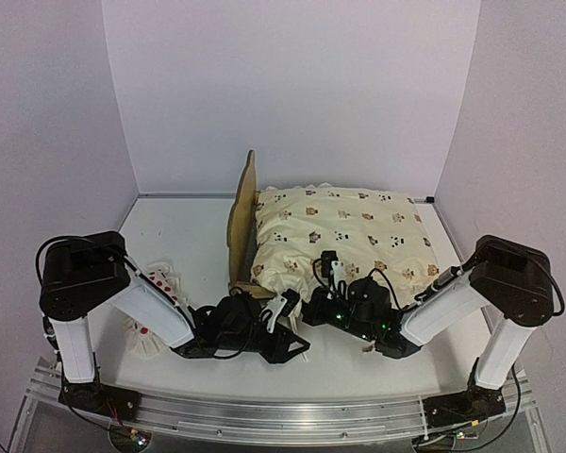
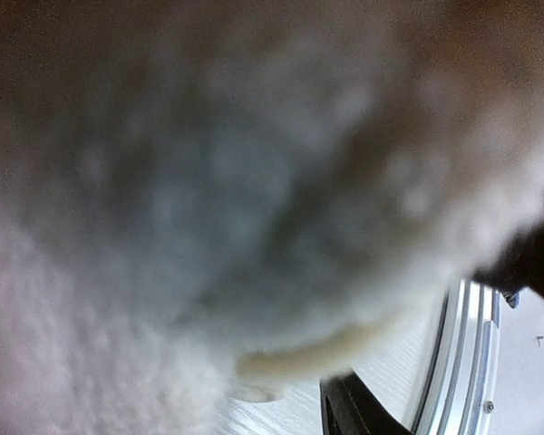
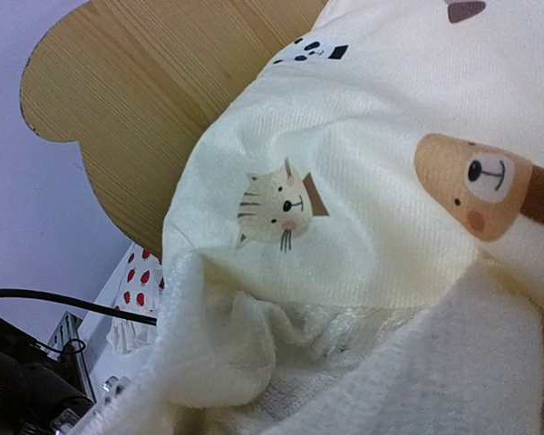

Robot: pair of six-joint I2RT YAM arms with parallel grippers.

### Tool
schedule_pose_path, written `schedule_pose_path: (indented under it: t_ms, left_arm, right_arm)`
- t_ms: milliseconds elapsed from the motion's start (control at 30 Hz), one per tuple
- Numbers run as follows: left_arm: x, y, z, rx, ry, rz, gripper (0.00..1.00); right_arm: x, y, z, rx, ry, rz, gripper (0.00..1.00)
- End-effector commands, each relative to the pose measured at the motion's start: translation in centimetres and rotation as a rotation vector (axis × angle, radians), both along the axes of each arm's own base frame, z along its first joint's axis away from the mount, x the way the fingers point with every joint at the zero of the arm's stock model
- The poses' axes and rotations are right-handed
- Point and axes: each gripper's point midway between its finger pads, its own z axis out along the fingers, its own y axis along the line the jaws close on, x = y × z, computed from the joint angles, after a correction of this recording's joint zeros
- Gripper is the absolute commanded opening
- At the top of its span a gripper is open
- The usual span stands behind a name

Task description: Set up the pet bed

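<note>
Plywood pet bed x1 w/ quilt x1, pillow x1

We see a cream quilt printed with small animal faces, puffed up and spread across the middle and right of the white surface. From the right wrist, the quilt shows a cat face and a brown bear face, and its near edge is bunched into folds. A white pillow with red dots lies at the left. A ribbed metal rail runs along the near edge. From the left wrist, blurred pale cloth fills almost everything.
</note>
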Motion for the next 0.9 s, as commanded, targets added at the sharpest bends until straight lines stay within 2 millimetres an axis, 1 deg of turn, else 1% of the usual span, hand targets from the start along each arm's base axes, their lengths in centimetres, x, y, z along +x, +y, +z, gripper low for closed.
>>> schedule_pose_path:
  t_ms: [0, 100, 133, 167, 300, 533, 700, 867]
  left_arm:
    - [0.3, -1.3, 0.6, -0.053, -0.046, -0.005, 0.35]
    - [0.5, -1.5, 0.4, -0.036, -0.058, 0.009, 0.08]
    - [0.6, -1.5, 0.3, -0.028, -0.065, 0.016, 0.02]
    - [0.6, -1.5, 0.3, -0.021, -0.073, 0.021, 0.0]
    - [0.7, -0.6, 0.0, 0.016, -0.08, 0.057, 0.0]
    - [1.2, 2.1, -0.9, 0.113, -0.048, 0.139, 0.0]
    - [0.9, 4.3, -0.5, 0.144, -0.019, 0.187, 0.0]
    - [1.1, 6.1, 0.1, 0.183, -0.028, 0.231, 0.0]
  right_arm:
    - [-0.4, 0.2, 1.0, 0.052, 0.017, 0.011, 0.0]
    - [-0.5, 0.1, 1.0, 0.055, 0.02, 0.012, 0.0]
    - [-0.5, 0.1, 1.1, 0.055, 0.02, 0.012, 0.0]
    - [-0.6, 0.0, 1.1, 0.055, 0.02, 0.012, 0.0]
    - [-0.5, -0.3, 1.0, 0.051, 0.019, -0.001, 0.0]
    - [-0.5, -0.9, -0.1, 0.026, 0.03, -0.019, 0.0]
    - [-0.5, -2.0, -1.5, -0.006, 0.046, -0.053, 0.0]
    - [-0.6, -2.7, -2.2, -0.025, 0.051, -0.069, 0.0]
